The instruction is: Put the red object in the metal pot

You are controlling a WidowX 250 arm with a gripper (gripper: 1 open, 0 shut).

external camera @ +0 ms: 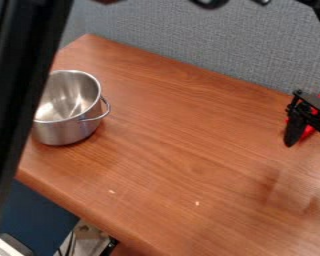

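Observation:
The metal pot (69, 106) stands upright at the left end of the wooden table (190, 140); it is shiny and looks empty inside, with its thin wire handle on the right side. The red object (312, 118) lies at the table's far right edge, partly covered. My gripper (310, 138) hangs over it with its dark fingers (294, 122) spread, one on each side of the block. The jaws are open and I cannot tell whether they touch the block. The arm above runs out of the picture.
A dark blurred bar (23, 90) close to the camera slants across the left side and hides the pot's left rim. A grey wall (190, 35) backs the table. The table's front edge (83, 205) drops to the floor.

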